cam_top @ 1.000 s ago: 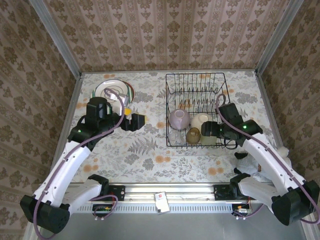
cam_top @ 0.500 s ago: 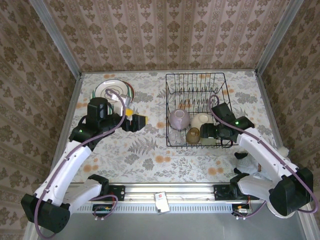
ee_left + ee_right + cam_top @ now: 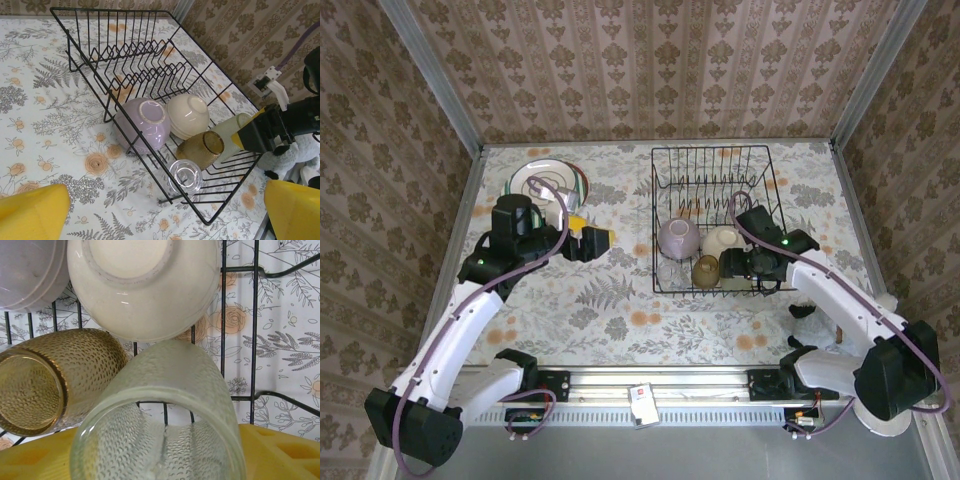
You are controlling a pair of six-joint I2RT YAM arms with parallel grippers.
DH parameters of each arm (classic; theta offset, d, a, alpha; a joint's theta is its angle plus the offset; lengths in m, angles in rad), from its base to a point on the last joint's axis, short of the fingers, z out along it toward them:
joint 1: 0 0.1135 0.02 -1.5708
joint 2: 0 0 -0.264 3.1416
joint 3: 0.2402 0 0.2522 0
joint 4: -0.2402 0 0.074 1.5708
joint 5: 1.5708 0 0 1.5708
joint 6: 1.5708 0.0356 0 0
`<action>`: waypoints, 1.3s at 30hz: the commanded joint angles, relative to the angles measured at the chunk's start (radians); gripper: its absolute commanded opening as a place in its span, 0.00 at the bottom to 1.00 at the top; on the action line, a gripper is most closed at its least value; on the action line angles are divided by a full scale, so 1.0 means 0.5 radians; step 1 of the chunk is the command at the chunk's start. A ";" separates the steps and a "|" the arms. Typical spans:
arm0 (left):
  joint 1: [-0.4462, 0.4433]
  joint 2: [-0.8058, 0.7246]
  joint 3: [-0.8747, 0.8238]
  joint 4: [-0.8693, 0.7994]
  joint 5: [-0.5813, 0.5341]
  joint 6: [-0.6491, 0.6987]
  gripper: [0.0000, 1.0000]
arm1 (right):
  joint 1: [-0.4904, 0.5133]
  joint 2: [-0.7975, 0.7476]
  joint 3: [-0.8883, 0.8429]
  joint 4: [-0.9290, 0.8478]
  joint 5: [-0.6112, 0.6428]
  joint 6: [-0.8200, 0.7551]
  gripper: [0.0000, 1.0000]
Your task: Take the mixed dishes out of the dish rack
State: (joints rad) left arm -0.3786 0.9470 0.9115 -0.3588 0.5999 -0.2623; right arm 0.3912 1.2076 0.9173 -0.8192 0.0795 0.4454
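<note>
The black wire dish rack (image 3: 712, 160) stands at the back right. At its near end lie a lavender bowl (image 3: 677, 238), a cream bowl (image 3: 723, 239), an amber cup (image 3: 706, 270), a clear glass (image 3: 185, 176) and a pale-green cup (image 3: 165, 405) on its side. My right gripper (image 3: 738, 263) reaches into the rack. Its yellow fingers (image 3: 280, 450) stand on either side of the pale-green cup, close against it, and the cup still rests on the wires. My left gripper (image 3: 592, 242) hangs open and empty over the table left of the rack. A green-white striped plate (image 3: 546, 180) lies at the back left.
The rack's raised side wires (image 3: 145, 107) and upright tines (image 3: 131, 55) stand around the dishes. A patterned cloth (image 3: 620, 300) covers the table, with walls on three sides. White clutter (image 3: 820, 325) lies by the right arm's base.
My right gripper has moved down onto the pale-green cup, and its jaws have narrowed. The left arm has barely shifted.
</note>
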 commanded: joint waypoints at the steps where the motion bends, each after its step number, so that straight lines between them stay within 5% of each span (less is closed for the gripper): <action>1: 0.009 -0.008 -0.021 0.045 0.058 -0.029 1.00 | 0.022 0.034 0.043 -0.029 0.041 0.018 0.74; 18: 0.018 -0.010 -0.025 0.046 0.062 -0.036 1.00 | 0.031 -0.032 0.102 -0.091 0.058 0.016 0.53; 31: 0.024 0.002 -0.030 0.036 0.040 -0.025 1.00 | 0.029 -0.209 0.458 -0.298 0.088 -0.025 0.38; 39: 0.049 0.056 -0.057 0.127 0.073 -0.077 1.00 | 0.011 -0.208 0.597 -0.147 -0.170 0.011 0.35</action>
State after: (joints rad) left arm -0.3645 0.9649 0.9005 -0.3401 0.6106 -0.2733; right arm 0.4000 1.1015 1.1690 -0.9226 0.0635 0.4454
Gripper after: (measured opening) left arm 0.997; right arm 0.609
